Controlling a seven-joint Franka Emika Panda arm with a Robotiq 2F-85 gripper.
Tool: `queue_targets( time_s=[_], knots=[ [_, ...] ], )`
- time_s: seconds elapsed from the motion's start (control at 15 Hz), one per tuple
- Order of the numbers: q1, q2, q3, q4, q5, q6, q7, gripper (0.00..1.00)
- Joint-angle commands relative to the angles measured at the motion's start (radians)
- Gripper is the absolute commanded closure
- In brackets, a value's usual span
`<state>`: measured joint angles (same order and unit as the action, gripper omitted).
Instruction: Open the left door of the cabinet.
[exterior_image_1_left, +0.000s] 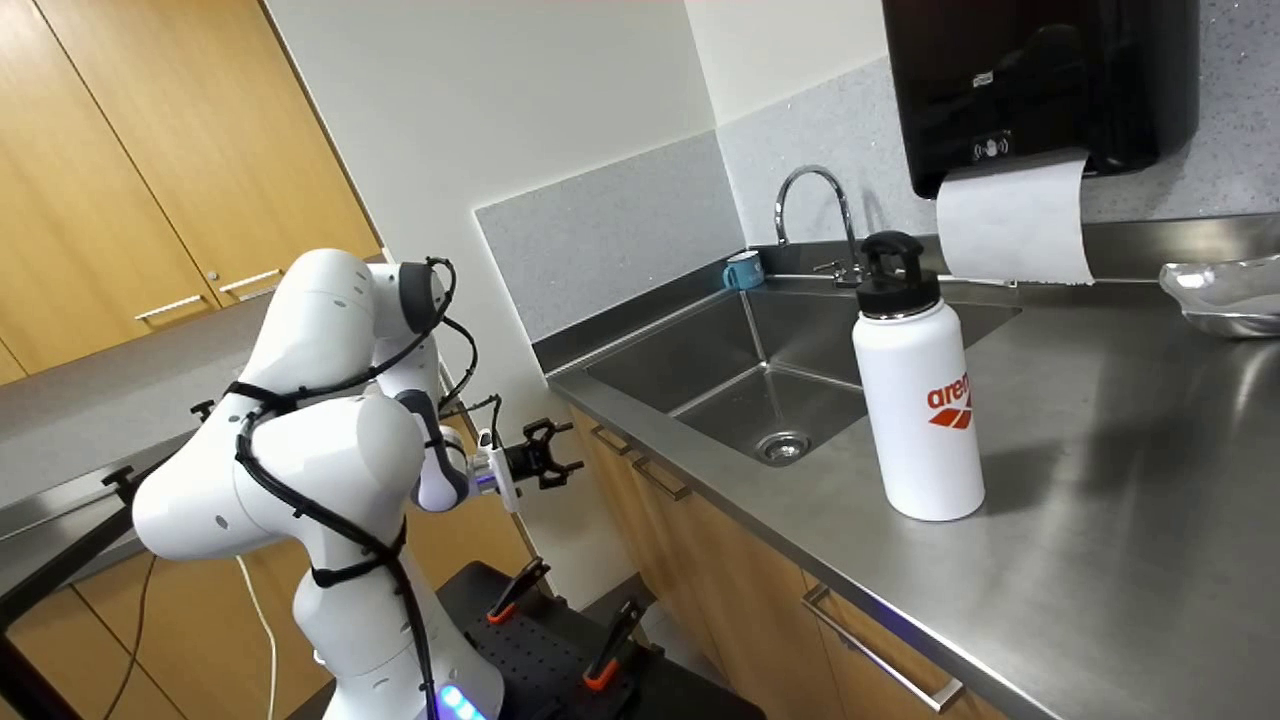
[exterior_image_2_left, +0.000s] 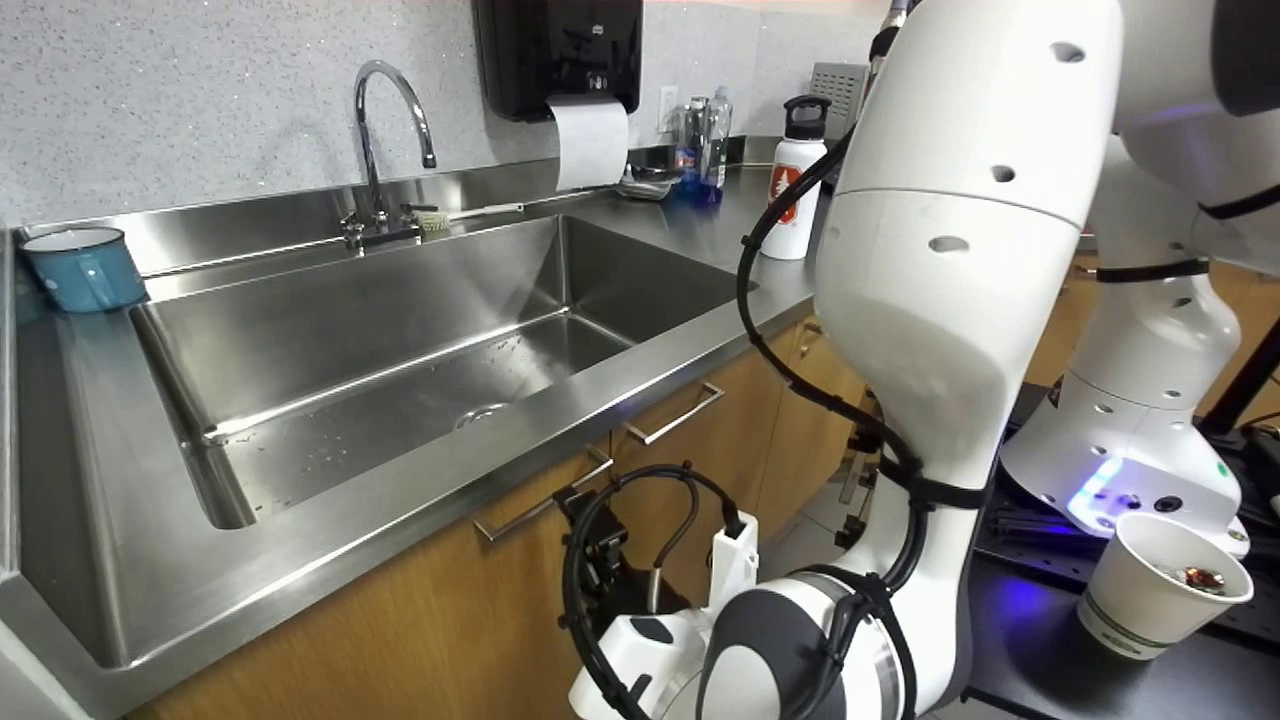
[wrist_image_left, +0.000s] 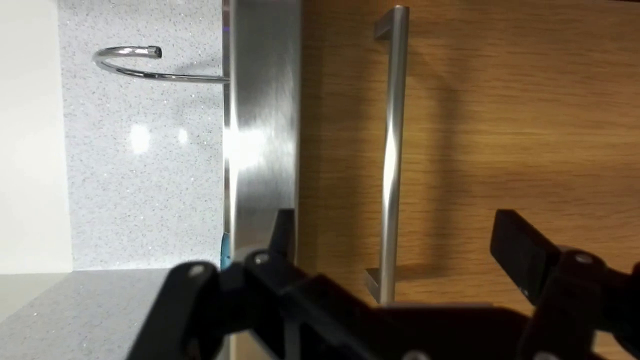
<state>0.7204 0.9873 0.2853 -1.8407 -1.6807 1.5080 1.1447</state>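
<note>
- L door (exterior_image_2_left: 430, 610) of the cabinet (exterior_image_1_left: 750, 590): below the sink (exterior_image_2_left: 380, 330), looks flush w/ the front in both exterior views, i.e. closed.
- Gripper (wrist_image_left: 395, 222): fingers (wrist_image_left: 520, 255) spread wide, nothing pinched.
- Handle (wrist_image_left: 393, 150): metal bar near top of that door; in wrist view it runs btwn the two fingers, approx. midway.
- Depth hard to tell; fingers look near the bar, prob. not around it yet. Can't confirm any contact.
- Done, as far as I can judge: gripper lined up w/ the correct handle, ready for a grab.
- To do: move in, grip bar, pull door out, i.e. all the actual opening.
- Est.: early stage; approach mostly sorted, but zero door travel visible, so the main part of the job is undone.
</note>
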Motion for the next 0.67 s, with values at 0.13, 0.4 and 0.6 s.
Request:
queue_targets(
  time_s=[0.13, 0.4, 0.6],
  knots=[
    [-0.005, 0.099, -0.017, 0.115, -0.006, -0.085, 0.01, 0.0],
    [-0.004, 0.151, -0.023, 0.179, -0.004, -0.135, 0.033, 0.0],
    [-0.004, 0.175, -0.025, 0.214, -0.007, -0.154, 0.041, 0.0]
  ],
)
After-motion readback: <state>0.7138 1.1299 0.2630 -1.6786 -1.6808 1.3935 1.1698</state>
